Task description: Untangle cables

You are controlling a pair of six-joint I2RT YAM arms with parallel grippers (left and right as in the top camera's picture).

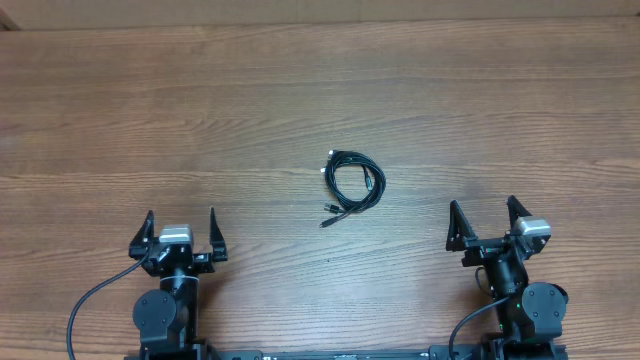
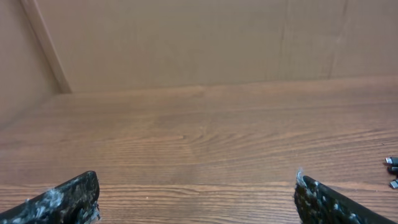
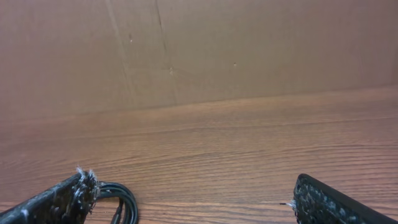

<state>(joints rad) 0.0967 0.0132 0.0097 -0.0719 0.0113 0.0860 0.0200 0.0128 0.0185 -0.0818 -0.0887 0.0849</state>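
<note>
The cables (image 1: 352, 182) lie as one small coiled black bundle with plug ends in the middle of the wooden table. My left gripper (image 1: 181, 232) is open and empty at the front left, well away from the bundle. My right gripper (image 1: 484, 220) is open and empty at the front right, also apart from it. In the left wrist view, small silver-tipped plug ends (image 2: 392, 171) show at the right edge, with the gripper (image 2: 196, 194) open. In the right wrist view, part of the black coil (image 3: 121, 200) shows beside the left finger of the open gripper (image 3: 189, 198).
The wooden table (image 1: 320, 100) stretches around the bundle. A brown cardboard wall (image 3: 249, 50) stands along the far edge. Thick black arm cables (image 1: 90, 305) trail by the left base at the front edge.
</note>
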